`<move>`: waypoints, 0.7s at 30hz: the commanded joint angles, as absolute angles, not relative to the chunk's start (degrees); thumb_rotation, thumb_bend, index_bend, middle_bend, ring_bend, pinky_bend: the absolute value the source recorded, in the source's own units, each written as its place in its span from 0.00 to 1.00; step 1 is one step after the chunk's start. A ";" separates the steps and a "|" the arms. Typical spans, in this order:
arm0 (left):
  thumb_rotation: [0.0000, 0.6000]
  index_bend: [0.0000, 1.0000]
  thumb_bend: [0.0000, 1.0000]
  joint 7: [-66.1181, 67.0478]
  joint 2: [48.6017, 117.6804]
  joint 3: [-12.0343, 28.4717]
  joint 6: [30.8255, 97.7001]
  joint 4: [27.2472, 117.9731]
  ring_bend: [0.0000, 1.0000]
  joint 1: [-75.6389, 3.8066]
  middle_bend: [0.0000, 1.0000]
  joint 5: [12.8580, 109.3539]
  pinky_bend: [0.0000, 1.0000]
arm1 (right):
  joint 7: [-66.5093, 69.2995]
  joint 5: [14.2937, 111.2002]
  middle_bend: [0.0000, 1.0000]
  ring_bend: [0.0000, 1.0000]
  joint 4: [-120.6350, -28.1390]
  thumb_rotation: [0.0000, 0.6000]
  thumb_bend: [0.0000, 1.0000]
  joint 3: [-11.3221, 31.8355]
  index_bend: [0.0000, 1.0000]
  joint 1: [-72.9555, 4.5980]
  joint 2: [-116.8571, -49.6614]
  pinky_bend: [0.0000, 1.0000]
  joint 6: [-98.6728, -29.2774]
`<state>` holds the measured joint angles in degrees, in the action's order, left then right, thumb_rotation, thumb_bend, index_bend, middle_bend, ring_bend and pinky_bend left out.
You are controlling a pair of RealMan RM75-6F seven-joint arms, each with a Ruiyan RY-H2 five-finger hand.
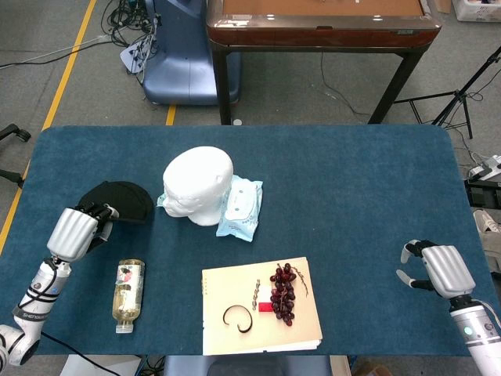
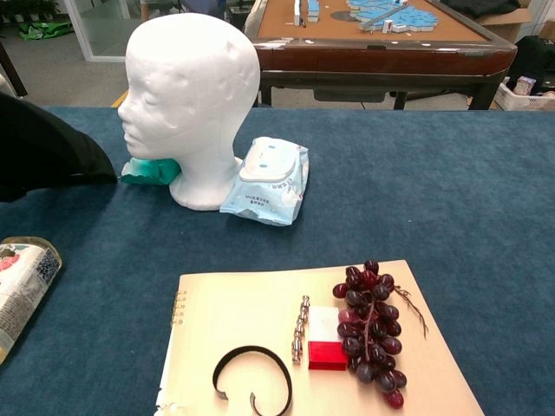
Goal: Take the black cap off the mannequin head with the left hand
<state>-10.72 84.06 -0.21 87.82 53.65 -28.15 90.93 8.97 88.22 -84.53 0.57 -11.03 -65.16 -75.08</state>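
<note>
The cap (image 1: 120, 200) is off the bare mannequin head (image 1: 198, 185), held above the tabletop (image 1: 352, 188) at its nine o'clock, the left robot hand (image 1: 74, 233) gripping its edge, only lowering and release left.

No legible text on anything
</note>
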 commanded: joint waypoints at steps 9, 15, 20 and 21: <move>1.00 0.35 0.43 19.56 62.68 -5.31 67.43 95.56 0.35 -26.17 0.44 79.10 0.62 | 9.25 88.30 0.51 0.46 -84.31 1.00 0.24 0.37 0.57 -11.33 -65.31 0.66 -74.62; 1.00 0.07 0.22 29.01 59.93 -6.18 64.96 104.72 0.24 -25.41 0.29 72.96 0.49 | 9.32 88.30 0.51 0.46 -84.21 1.00 0.24 0.28 0.57 -11.34 -65.34 0.66 -74.61; 1.00 0.00 0.09 31.17 58.51 -7.19 63.52 108.33 0.10 -24.96 0.10 71.33 0.33 | 9.64 88.41 0.51 0.46 -84.20 1.00 0.24 0.26 0.57 -11.33 -65.27 0.66 -74.79; 1.00 0.00 0.07 31.26 57.99 -7.40 63.03 109.39 0.08 -24.94 0.07 71.01 0.31 | 9.69 88.42 0.51 0.46 -84.19 1.00 0.24 0.25 0.57 -11.30 -65.23 0.66 -74.86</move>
